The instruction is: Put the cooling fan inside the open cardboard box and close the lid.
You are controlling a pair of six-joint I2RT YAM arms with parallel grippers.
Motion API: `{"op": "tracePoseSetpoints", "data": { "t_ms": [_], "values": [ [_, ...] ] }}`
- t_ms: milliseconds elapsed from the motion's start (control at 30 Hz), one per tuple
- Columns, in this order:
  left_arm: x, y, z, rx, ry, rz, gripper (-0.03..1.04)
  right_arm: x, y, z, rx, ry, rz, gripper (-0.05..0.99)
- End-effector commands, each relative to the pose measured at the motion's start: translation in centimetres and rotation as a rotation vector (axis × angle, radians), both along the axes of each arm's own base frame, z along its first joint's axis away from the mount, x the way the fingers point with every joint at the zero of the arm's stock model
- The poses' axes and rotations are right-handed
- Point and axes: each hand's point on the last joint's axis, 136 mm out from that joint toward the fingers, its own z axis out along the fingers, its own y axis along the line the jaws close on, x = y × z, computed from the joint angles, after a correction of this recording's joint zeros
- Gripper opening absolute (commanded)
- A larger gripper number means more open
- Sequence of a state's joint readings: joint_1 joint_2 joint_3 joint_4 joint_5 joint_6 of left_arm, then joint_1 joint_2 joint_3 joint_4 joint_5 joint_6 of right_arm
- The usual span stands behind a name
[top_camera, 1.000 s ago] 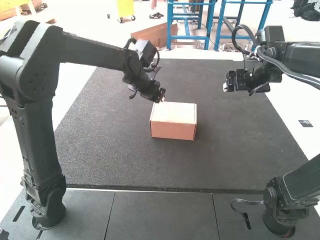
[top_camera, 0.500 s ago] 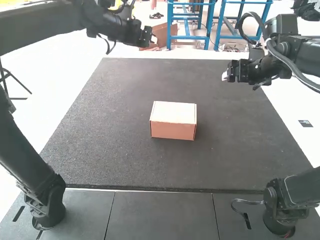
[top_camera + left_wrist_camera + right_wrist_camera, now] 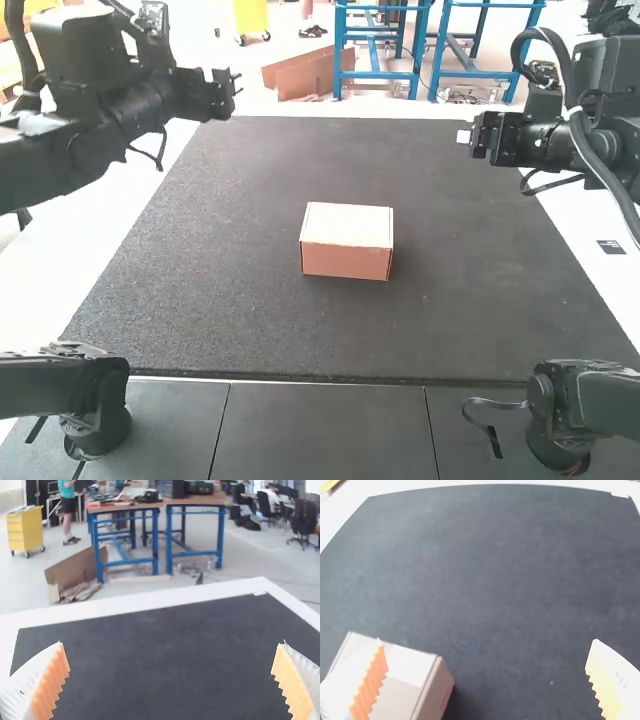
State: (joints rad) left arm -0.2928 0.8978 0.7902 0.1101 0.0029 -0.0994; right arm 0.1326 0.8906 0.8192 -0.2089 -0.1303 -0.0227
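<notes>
— On the black mat (image 3: 480,290), dead centre: what sits there?
— Cardboard box (image 3: 346,240), plain brown, upright, lid shut flat.
— Grippers?
— Left gripper (image 3: 226,94) and right gripper (image 3: 470,139) hang high, well apart from it, fingers spread, empty.
— Beyond?
— White table (image 3: 125,604) edge, then blue-framed benches (image 3: 155,535).

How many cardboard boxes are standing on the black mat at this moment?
1. The cardboard box stands near the middle of the black mat, with its lid closed. Nothing else lies on the mat that might hide a second box.
</notes>
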Motion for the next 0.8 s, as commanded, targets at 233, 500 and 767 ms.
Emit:
{"op": "tracePoseSetpoints", "data": {
  "t_ms": [233,500,767],
  "values": [
    [-5.0,4.9,-3.9,-0.073,-0.107,0.189,0.96,-2.1,-4.2,2.7,0.010,-0.314,-0.225,0.91],
    [-8.0,6.1,-7.0,-0.103,-0.178,0.206,0.96,-2.3,-5.2,0.3,0.002,-0.387,-0.269,0.91],
    [-10.1,7.2,-8.5,-0.131,-0.245,0.228,0.96,-3.0,-6.2,-4.1,-0.043,-0.362,-0.291,0.91]
  ]
}}
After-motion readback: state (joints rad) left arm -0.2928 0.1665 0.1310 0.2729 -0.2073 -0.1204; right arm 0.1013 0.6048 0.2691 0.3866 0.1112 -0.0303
